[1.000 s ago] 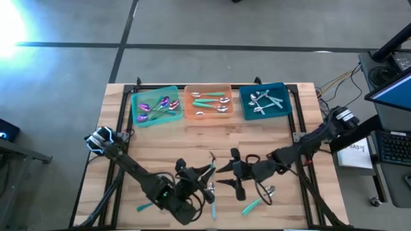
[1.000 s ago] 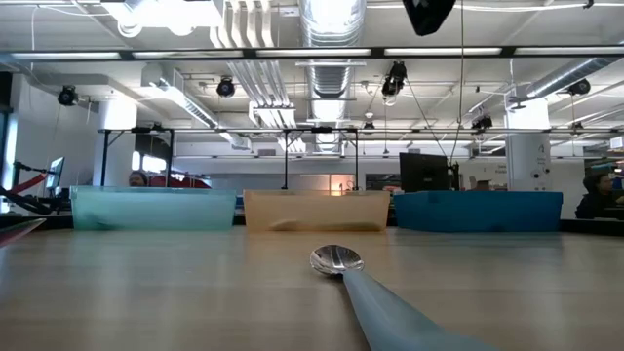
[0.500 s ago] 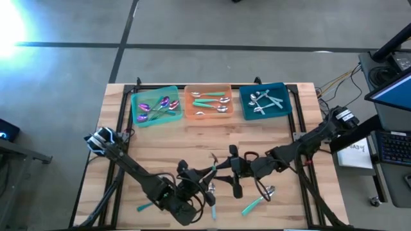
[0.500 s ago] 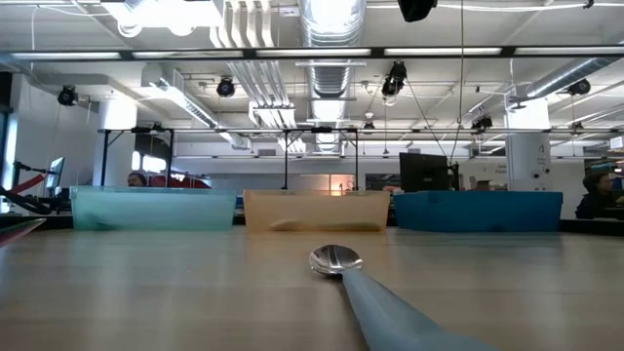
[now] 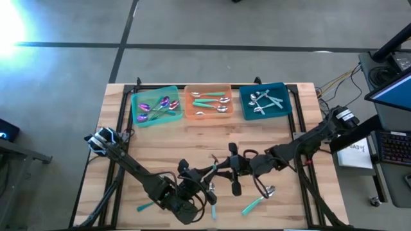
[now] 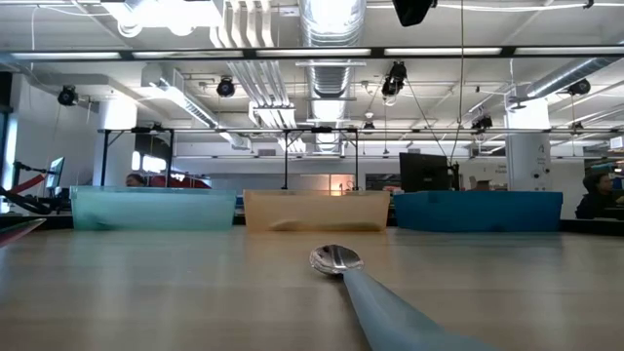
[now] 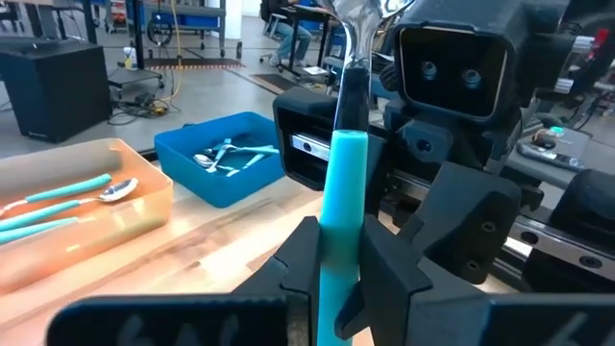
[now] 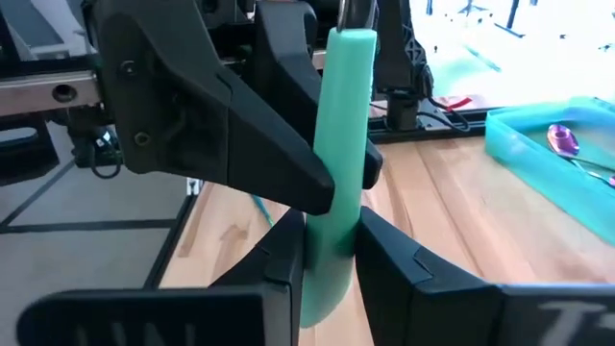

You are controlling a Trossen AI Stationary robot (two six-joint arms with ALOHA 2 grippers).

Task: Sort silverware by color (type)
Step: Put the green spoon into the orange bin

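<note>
A spoon (image 7: 342, 173) with a teal handle and a silver head stands upright between the two arms, above the near middle of the counter (image 5: 282, 138). In the left wrist view its handle rises from between the left gripper (image 7: 336, 279)'s dark fingers to the shiny bowl at the top; in the right wrist view the same teal handle runs up between the right gripper (image 8: 332, 264)'s fingers. Both pairs of jaws are clenched on the handle — the left higher on it, the right pressing it from both sides.

From above, the two grippers meet nose to nose near the counter's front, the left arm reaching in from the left, the right arm from the right.

Other spoons lie loose on the wood around them — one teal-handled spoon (image 5: 252, 205) just beside the right gripper, another teal handle (image 5: 144, 206) near the left arm. One silver-headed spoon (image 6: 336, 259) lies close to the low camera.

At the far edge stand three trays: a green tray (image 5: 136, 96) with purple-headed spoons, an orange tray (image 5: 189, 93) with silver-headed, teal-handled ones, and a teal tray (image 5: 282, 90) with silver-headed, pale-blue-handled ones.
</note>
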